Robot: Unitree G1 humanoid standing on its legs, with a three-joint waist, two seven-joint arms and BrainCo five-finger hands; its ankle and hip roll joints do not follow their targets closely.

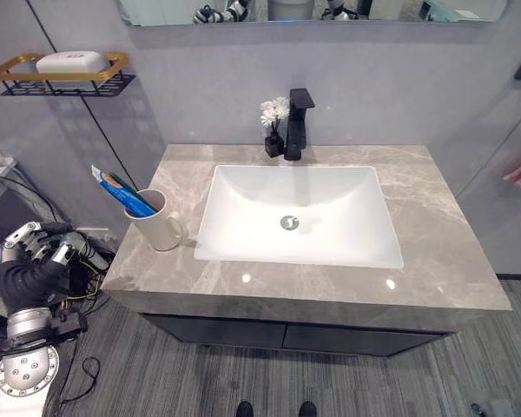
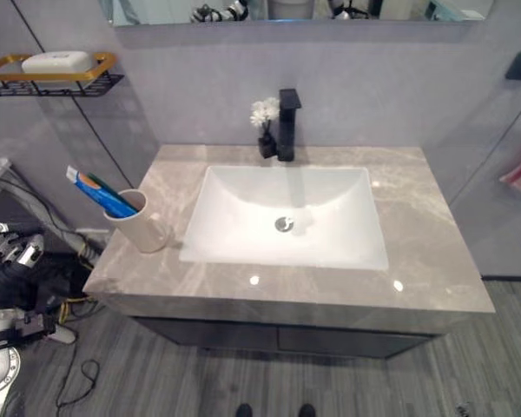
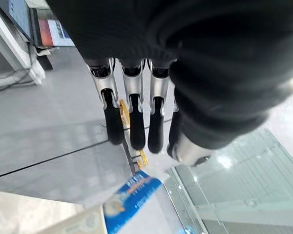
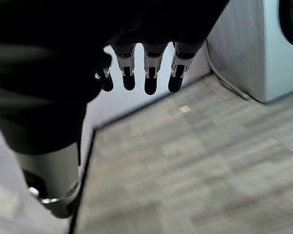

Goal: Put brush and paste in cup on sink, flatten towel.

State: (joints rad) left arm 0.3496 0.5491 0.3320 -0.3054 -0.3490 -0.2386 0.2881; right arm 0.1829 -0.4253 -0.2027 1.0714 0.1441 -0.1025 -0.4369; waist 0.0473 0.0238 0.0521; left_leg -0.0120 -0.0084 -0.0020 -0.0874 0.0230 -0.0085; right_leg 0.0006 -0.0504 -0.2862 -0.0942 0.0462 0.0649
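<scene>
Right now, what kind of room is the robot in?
Most likely a bathroom. A white sink with a black faucet sits in a stone counter, a cup holds toothpaste, and soap rests on a wall shelf.

Your left hand (image 1: 36,261) sits at the lower left of the left eye view, raised on its silver-grey forearm, dark ribbed cover facing the camera and fingers loosely bent, holding nothing. In the left wrist view its fingers (image 3: 134,114) hang nearly straight in a row, thumb apart. Your right hand (image 4: 136,68) shows in the right wrist view at the top of the frame, fingers relaxed and empty, the silver thumb at lower left.
</scene>
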